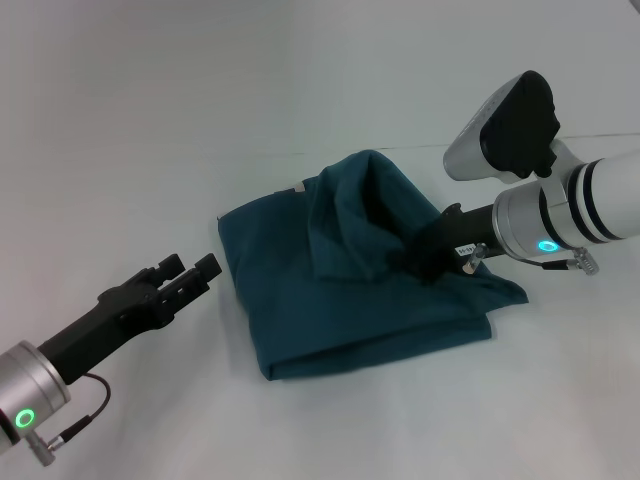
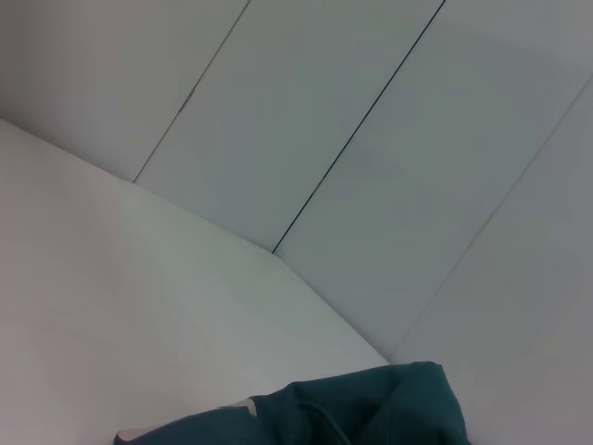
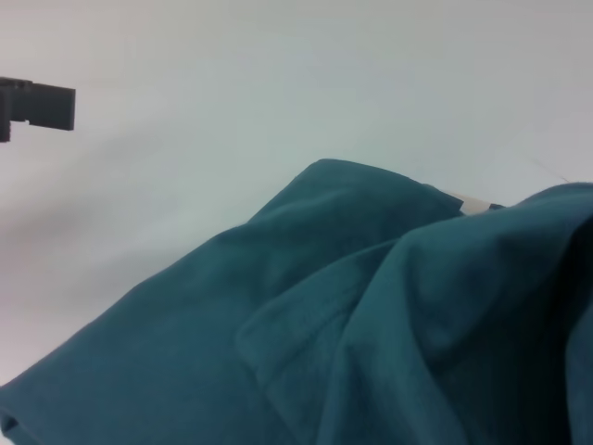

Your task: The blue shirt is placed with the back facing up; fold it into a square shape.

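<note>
The blue shirt lies partly folded on the white table, its right part pulled up into a loose peak. My right gripper reaches in from the right, its black fingers buried in that raised fold and shut on the fabric. My left gripper hovers just off the shirt's left edge, open and holding nothing. The right wrist view is mostly filled by the shirt, with the left gripper's fingertip far off. In the left wrist view the shirt shows only as a bunched edge with a pale collar label.
The white table spreads bare around the shirt. A panelled white wall stands behind the table's far edge in the left wrist view.
</note>
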